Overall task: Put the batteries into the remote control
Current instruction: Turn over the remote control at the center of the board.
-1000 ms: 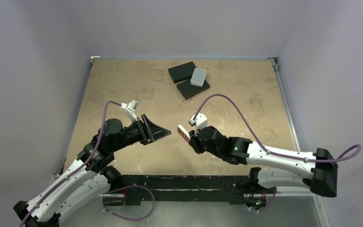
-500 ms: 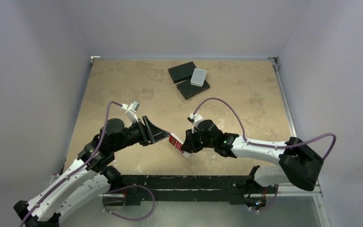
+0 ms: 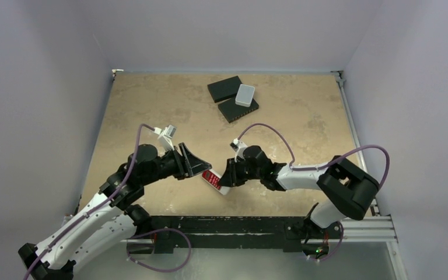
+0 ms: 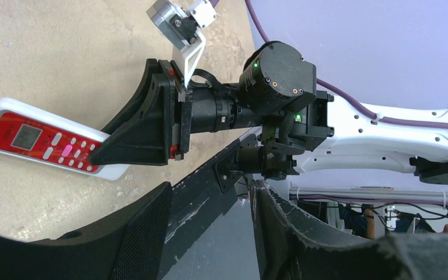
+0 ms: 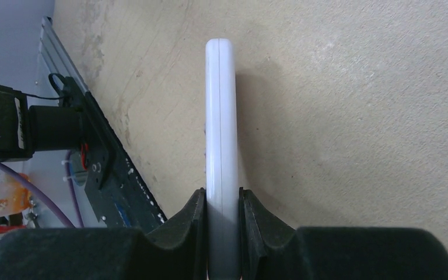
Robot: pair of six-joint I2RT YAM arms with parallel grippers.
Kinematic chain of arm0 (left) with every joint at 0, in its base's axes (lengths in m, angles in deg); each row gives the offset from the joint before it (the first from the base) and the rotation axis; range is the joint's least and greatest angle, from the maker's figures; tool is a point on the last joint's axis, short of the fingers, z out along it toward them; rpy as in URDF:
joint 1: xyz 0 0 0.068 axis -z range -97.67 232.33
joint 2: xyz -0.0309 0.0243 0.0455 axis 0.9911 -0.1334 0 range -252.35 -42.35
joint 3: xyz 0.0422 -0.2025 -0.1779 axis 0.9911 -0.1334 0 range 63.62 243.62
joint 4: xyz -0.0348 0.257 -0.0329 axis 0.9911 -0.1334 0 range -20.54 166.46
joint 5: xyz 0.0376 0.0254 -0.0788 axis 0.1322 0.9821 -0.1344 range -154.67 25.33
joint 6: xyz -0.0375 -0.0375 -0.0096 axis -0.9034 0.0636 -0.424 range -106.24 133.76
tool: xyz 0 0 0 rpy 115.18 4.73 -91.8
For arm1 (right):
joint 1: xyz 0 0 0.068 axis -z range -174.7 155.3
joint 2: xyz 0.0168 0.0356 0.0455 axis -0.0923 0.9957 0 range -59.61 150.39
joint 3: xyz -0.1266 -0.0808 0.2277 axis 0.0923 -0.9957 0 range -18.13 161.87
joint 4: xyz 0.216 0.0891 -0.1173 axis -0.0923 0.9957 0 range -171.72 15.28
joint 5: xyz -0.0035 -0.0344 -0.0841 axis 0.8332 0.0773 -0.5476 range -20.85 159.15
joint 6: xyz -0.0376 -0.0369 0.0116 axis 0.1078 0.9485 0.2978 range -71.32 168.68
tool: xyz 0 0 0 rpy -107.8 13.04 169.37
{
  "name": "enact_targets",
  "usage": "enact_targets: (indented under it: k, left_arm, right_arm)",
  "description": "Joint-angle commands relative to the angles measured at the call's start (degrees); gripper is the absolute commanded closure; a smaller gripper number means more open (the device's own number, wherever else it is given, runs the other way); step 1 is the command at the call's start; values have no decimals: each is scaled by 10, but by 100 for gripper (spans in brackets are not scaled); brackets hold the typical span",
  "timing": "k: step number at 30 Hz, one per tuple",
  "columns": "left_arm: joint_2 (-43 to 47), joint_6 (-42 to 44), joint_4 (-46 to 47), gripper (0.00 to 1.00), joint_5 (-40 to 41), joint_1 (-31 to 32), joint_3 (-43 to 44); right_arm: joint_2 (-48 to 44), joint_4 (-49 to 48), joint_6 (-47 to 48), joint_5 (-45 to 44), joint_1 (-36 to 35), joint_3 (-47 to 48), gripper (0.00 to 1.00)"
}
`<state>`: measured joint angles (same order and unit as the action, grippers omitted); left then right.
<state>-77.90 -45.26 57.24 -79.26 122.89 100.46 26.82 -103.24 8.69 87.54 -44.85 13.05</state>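
The remote control (image 3: 212,179) is a white handset with a red button face. My right gripper (image 3: 224,175) is shut on its end and holds it just above the table near the front edge. In the right wrist view the remote control (image 5: 220,116) shows edge-on, clamped between both pads of the right gripper (image 5: 221,201). The left wrist view shows the remote control's (image 4: 41,143) red face, with the right gripper (image 4: 108,154) closed on it. My left gripper (image 3: 204,167) stands open and empty just left of the remote; in its own view the left gripper (image 4: 210,227) has nothing between its fingers. The batteries are out of view.
Two black flat boxes (image 3: 224,88) (image 3: 239,109) and a pale grey rounded box (image 3: 245,94) lie at the back of the table. The black front rail (image 3: 221,224) runs along the near edge. Walls close in on the left, back and right.
My right arm has carried the remote left and toward the near edge, up to the left gripper. The left gripper barely moved and stayed open.
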Motion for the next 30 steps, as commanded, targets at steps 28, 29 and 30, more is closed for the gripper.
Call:
enact_targets:
  k: [28,29,30]
  left_arm:
    - [-30,31,18,50,-3,0,5]
    - [-28,33,16,50,0,0,6]
    - [-27,36,12,50,3,0,6]
  right_arm:
    - [-38,69,49,-80,68,19,36]
    - [-51,87,56,-95,67,22,35]
    - [-67,103,61,-108,67,23,34]
